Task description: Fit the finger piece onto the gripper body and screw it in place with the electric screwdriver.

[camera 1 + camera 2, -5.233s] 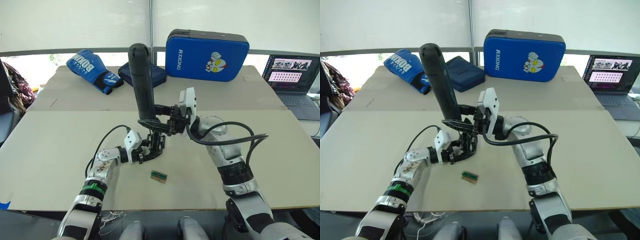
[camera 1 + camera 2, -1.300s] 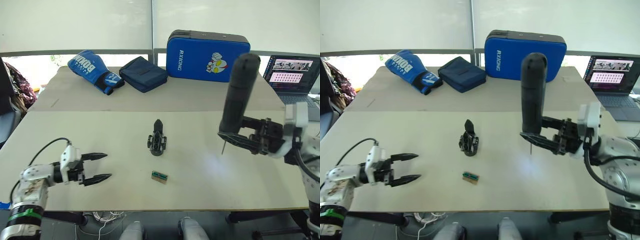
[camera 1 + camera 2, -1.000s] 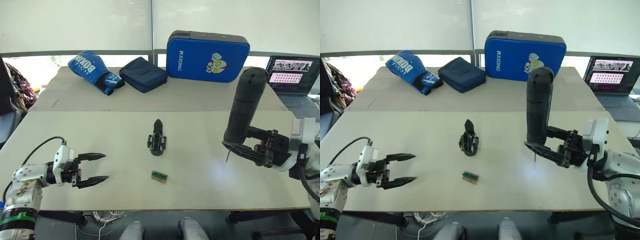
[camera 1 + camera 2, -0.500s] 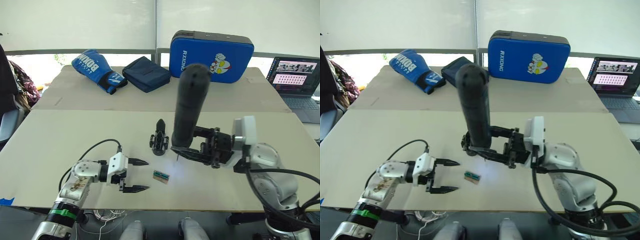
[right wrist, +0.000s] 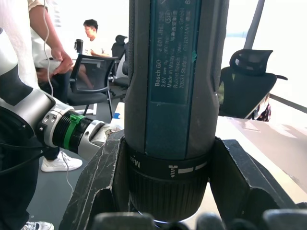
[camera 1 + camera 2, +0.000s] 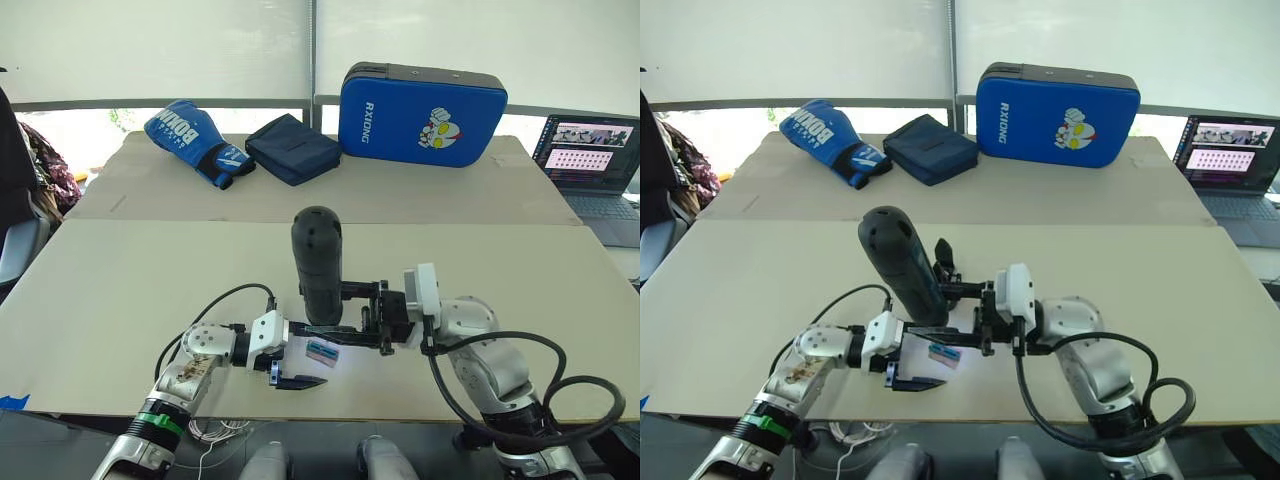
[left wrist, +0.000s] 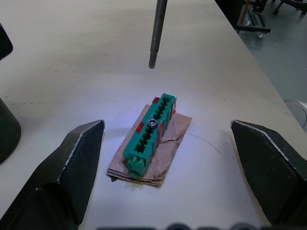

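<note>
My right gripper (image 6: 352,326) is shut on the electric screwdriver (image 6: 318,262), a thick black cylinder held upright near the table's front edge; its barrel (image 5: 176,91) shows close up between the fingers. Its thin metal bit (image 7: 157,33) hangs just above a small green block (image 7: 148,135) on brown card. My left gripper (image 7: 166,125) is open, one finger on each side of that block (image 6: 322,350). The gripper body (image 6: 943,256) peeks out behind the screwdriver, with a pointed black finger standing up on it. A loose finger piece is out of view.
At the far side of the table (image 6: 120,290) lie a blue boxing glove (image 6: 190,140), a navy pouch (image 6: 292,147) and a blue padded case (image 6: 422,100). A laptop (image 6: 585,145) stands at the right. People and office chairs show beyond the table in the right wrist view.
My right arm has carried the screwdriver left and toward the front edge, over the green block. The left gripper has moved right and now flanks that block, still open.
</note>
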### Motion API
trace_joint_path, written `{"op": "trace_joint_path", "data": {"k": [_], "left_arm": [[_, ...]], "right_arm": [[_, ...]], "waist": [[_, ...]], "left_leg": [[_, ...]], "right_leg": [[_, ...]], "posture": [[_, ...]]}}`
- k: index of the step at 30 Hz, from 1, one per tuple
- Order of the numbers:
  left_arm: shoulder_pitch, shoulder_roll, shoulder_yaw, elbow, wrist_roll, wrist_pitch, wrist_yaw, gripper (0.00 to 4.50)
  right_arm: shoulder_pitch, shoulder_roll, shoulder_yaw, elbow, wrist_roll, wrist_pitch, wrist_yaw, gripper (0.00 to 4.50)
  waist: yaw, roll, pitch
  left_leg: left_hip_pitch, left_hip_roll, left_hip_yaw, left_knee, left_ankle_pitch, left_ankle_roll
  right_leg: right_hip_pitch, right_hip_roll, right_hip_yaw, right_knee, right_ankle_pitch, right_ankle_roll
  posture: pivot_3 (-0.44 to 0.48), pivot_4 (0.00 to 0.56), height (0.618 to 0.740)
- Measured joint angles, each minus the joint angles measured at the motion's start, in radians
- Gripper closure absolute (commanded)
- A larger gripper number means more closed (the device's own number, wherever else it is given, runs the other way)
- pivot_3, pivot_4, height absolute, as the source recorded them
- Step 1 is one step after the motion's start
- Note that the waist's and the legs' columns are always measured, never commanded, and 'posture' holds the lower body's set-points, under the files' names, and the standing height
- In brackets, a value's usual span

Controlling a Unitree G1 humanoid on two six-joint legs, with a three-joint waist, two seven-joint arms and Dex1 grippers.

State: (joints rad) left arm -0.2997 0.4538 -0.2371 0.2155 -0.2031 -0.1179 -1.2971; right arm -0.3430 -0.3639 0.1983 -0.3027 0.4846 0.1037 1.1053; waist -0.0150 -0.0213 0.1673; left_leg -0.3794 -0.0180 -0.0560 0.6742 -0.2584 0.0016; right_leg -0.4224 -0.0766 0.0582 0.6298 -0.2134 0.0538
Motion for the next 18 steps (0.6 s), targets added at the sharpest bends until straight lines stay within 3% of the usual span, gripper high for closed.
{"op": "trace_joint_path", "data": {"k": [18], "left_arm": [[-0.012, -0.005, 0.002, 0.034, -0.001, -0.024, -0.001, 0.05]], "right_arm": [[-0.008, 0.041, 0.021, 0.078, -0.029, -0.007, 0.0, 2.57]], "waist": [[0.0, 0.001, 0.0]], "left_leg": [[0.003, 0.0, 0.0, 0.0, 0.0, 0.0]], "right_leg": [[0.002, 0.0, 0.0, 0.001, 0.0, 0.0]], "posture": [[0.0, 0.15, 0.74]]}}
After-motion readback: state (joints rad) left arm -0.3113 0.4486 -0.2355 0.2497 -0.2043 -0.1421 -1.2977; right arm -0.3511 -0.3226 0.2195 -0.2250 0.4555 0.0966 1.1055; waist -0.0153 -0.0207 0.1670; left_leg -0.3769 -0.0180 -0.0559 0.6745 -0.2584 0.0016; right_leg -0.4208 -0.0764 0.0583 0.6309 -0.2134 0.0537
